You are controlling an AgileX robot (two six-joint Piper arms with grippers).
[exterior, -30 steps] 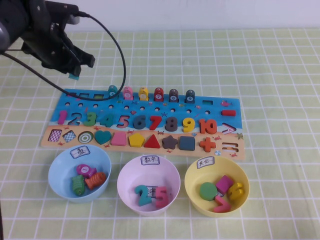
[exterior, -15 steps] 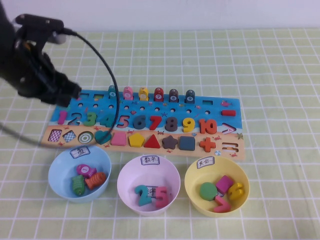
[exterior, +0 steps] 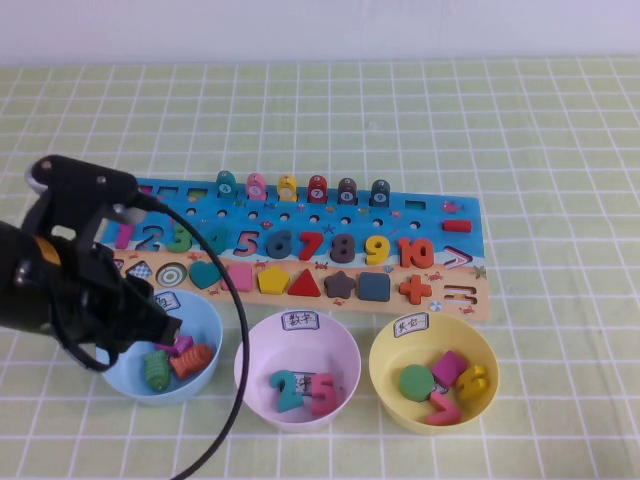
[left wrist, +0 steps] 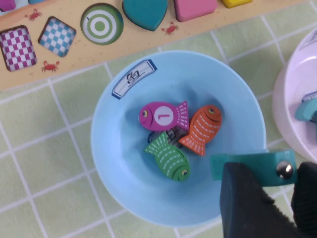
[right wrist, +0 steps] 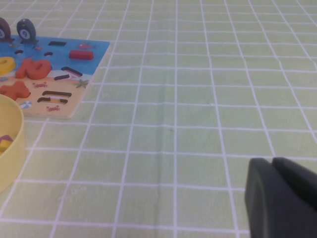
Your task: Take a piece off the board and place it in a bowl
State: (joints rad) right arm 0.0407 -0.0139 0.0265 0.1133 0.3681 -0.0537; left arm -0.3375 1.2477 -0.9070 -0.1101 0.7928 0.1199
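Left pincer (left wrist: 270, 191) grips the flat teal piece (left wrist: 247, 166) over the light-blue bowl (left wrist: 119, 148).

Left gripper (left wrist: 277, 191) cut off by the left wrist view's edge, and its arm hides the far-left rim of the bowl (exterior: 205, 320) in the high view. The piece (left wrist: 250, 166) is partly hidden behind the fingers. Right gripper (right wrist: 282, 198) only partly in frame; out of the high view.
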